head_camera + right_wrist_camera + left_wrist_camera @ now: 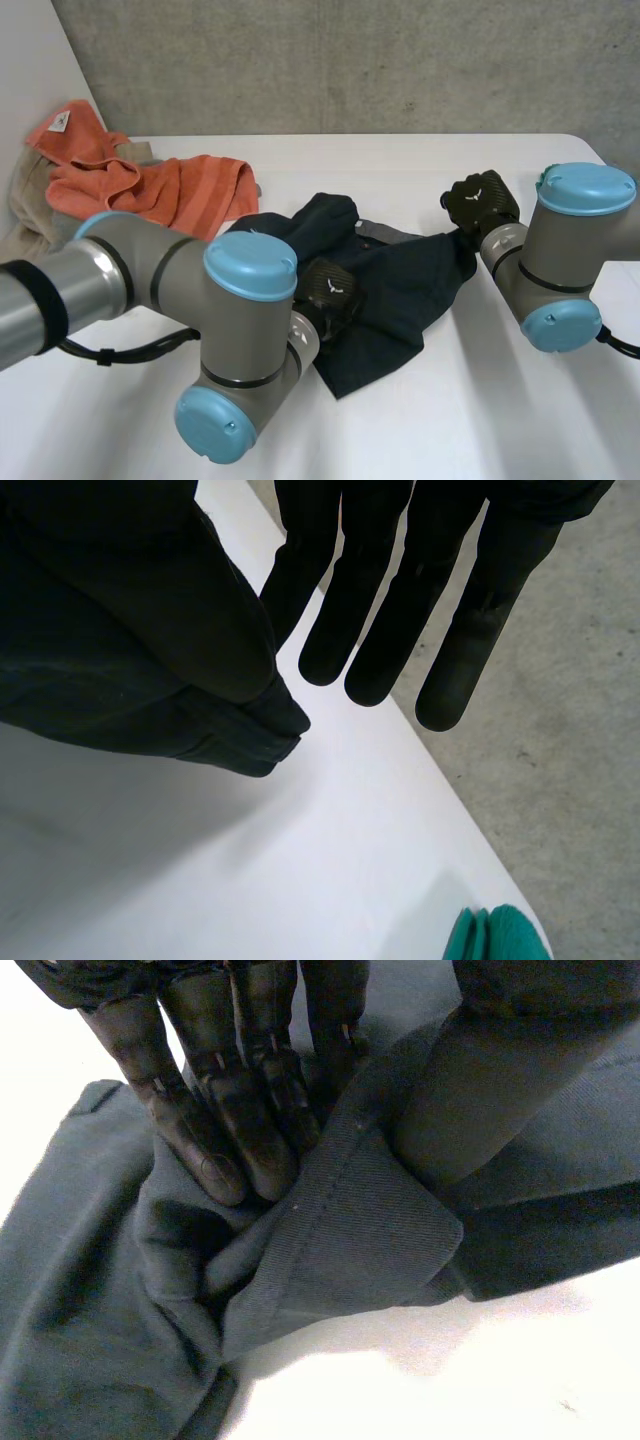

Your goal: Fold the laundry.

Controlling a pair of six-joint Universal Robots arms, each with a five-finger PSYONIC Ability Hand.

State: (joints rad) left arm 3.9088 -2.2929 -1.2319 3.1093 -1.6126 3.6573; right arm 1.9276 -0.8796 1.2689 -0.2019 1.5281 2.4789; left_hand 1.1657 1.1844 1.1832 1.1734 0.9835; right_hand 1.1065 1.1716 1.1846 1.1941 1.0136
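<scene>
A dark navy garment (400,290) lies crumpled in the middle of the white table (470,420). My left hand (332,288) rests on its near left edge. In the left wrist view its fingers (220,1130) press into a folded hem of the garment (350,1230) and pinch it against the thumb. My right hand (482,200) is at the garment's right corner, and the cloth rises off the table to it. In the right wrist view its fingers (380,630) hang straight beside that corner of the garment (120,660), which is bunched at the thumb.
An orange towel (150,180) lies heaped at the back left, partly over a beige cloth (30,200). Past my right hand's fingertips the table ends, with grey floor (560,730) below, and a green object (495,935) lies on the table near the edge.
</scene>
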